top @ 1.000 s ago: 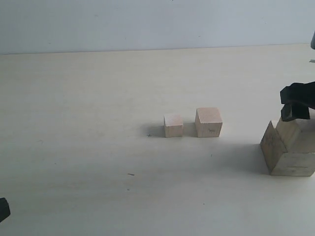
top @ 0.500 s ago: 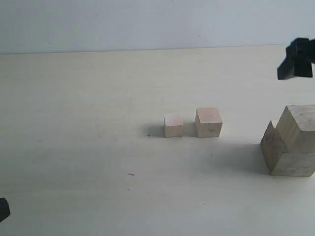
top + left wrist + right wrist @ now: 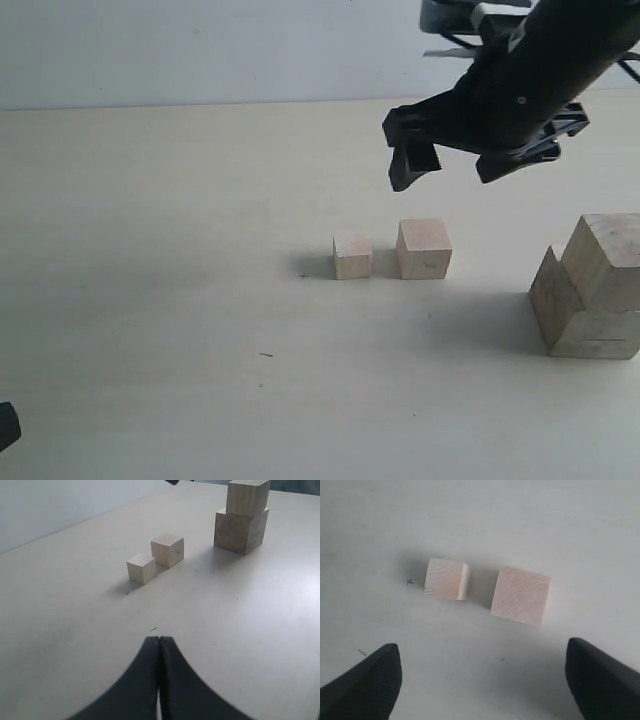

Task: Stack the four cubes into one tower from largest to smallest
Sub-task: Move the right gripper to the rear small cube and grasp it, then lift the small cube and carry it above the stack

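At the right edge the largest cube (image 3: 590, 320) rests on the table with the second-largest cube (image 3: 608, 250) on top of it; the same pair shows in the left wrist view, largest cube (image 3: 240, 530) under second cube (image 3: 246, 497). Mid-table sit the smallest cube (image 3: 352, 255) and, just right of it, the third cube (image 3: 424, 249). My right gripper (image 3: 460, 165) hangs open above the third cube, empty; its wrist view looks down on the smallest cube (image 3: 446, 578) and third cube (image 3: 520, 595). My left gripper (image 3: 159, 640) is shut and empty, low at the front left.
The pale tabletop (image 3: 180, 300) runs back to a light wall (image 3: 200, 50). A small dark mark (image 3: 303, 275) lies left of the smallest cube. The right arm's black body (image 3: 540, 70) crosses the upper right.
My right gripper let go of the second-largest cube on the largest one, rose, then swung left to hang above the two small cubes. The cubes and left gripper stayed still.
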